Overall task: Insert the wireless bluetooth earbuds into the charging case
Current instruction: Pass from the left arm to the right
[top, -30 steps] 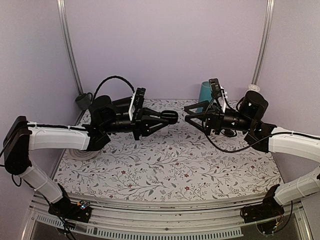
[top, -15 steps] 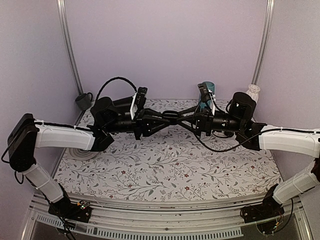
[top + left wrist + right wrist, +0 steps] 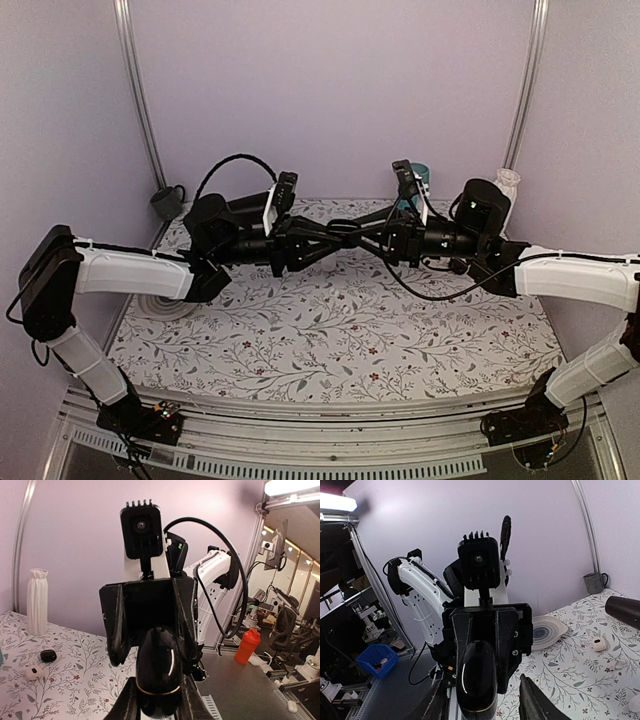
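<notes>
The black charging case (image 3: 159, 672), lid shut along a thin gold seam, is held in mid-air by my left gripper (image 3: 159, 696), which is shut on its near end. In the top view both grippers meet above the far middle of the table, the left (image 3: 340, 237) facing the right (image 3: 356, 238). My right gripper (image 3: 481, 692) is open, its fingers (image 3: 534, 700) on either side of the case (image 3: 477, 680); I cannot tell whether they touch it. No black earbuds show in any view.
A small black rounded object (image 3: 48, 655) and a white oval case (image 3: 34, 672) lie on the floral cloth by a white vase (image 3: 37, 607). A teal cup (image 3: 420, 175), a grey mug (image 3: 165, 203) and a plate (image 3: 547, 632) stand at the edges.
My right gripper has moved left to meet the left gripper, and its open fingers now straddle the case. The left gripper has shifted slightly right with the case.
</notes>
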